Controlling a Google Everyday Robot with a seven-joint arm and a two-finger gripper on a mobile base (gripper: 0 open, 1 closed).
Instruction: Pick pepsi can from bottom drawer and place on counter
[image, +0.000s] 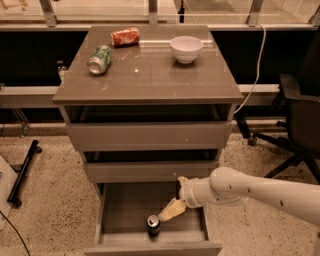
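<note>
Standing upright in the open bottom drawer (122, 212), near its front, is the pepsi can (153, 225); the gripper (168, 211) hangs in the drawer just beside it, wide open; above the drawer, the counter (150, 77) holds a green can (99, 59), a red can (125, 37) and a white bowl (186, 48)

Dim warm light; soft glare on counter (150, 75) far edge; gripper (168, 212) pale inside shadowed bottom drawer (122, 210).
</note>
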